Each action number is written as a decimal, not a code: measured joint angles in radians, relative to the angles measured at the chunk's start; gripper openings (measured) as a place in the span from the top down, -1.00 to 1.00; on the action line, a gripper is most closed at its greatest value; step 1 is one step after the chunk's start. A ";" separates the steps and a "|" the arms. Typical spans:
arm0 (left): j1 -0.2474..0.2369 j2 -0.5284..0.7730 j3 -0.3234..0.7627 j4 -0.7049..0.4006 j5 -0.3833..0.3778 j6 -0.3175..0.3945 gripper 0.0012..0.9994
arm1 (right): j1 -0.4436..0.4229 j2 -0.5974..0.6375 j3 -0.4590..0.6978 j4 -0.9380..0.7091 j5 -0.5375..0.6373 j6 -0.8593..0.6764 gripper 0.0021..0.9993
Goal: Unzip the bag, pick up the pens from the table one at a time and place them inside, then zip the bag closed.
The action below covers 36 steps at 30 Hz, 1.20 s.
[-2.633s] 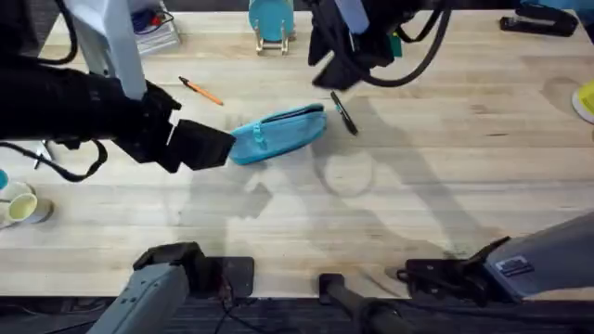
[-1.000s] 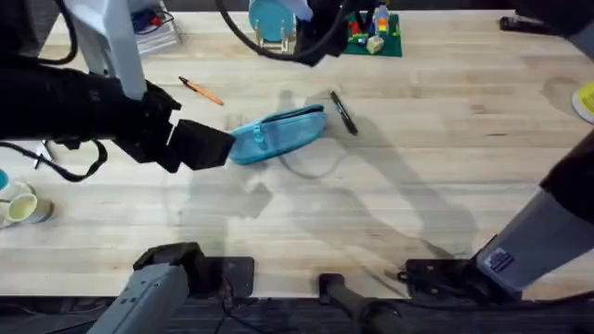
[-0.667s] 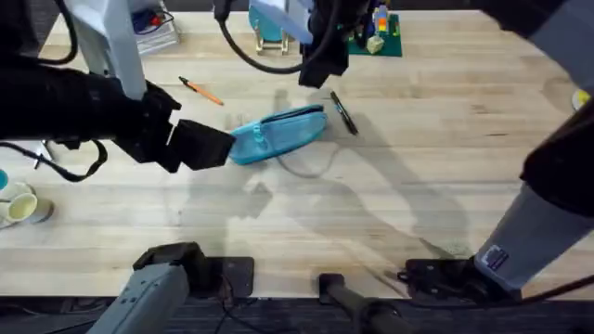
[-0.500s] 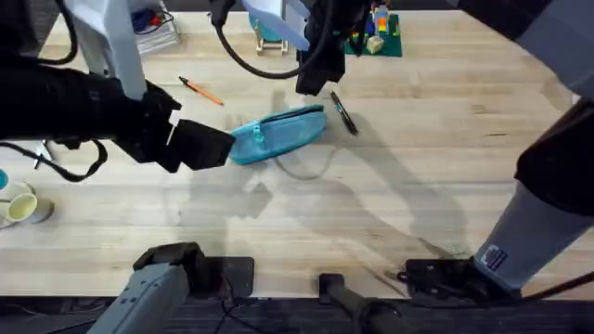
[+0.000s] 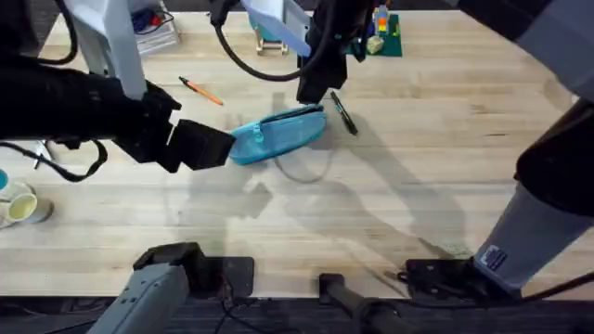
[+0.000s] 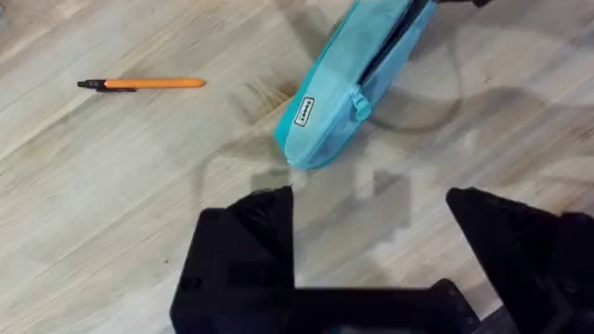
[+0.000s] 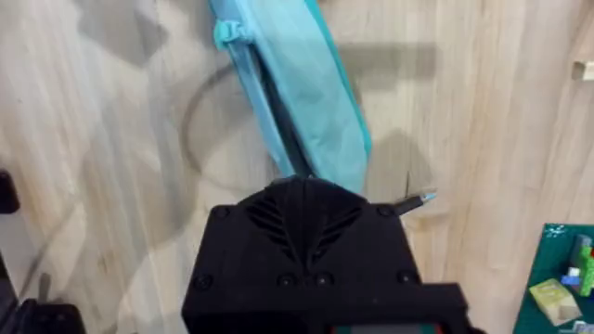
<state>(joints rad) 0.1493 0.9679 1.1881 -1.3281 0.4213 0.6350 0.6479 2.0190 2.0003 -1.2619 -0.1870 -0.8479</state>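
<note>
On table (image 5: 445,148), bag (image 5: 278,134) long axis slants; left fingers (image 6: 243,243) wide, right unclear.

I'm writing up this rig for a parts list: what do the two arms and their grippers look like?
Both arms are black with light grey links. The left gripper has two broad matte black fingers. The right gripper is black too, with a ribbed, fan-patterned housing in its wrist view, and a black cable loops behind it.
</note>
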 joint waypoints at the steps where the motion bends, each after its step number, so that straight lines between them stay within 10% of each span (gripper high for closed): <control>1: 0.000 0.000 0.000 0.000 0.000 0.000 -0.99 | 0.000 0.000 0.000 -0.005 -0.002 0.002 0.95; 36: 0.000 0.000 0.000 0.000 0.000 0.000 -0.99 | 0.046 0.148 0.000 0.073 -0.054 0.011 0.78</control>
<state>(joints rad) 0.1493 0.9678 1.1881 -1.3281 0.4215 0.6351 0.6937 2.1666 2.0003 -1.1889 -0.2411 -0.8367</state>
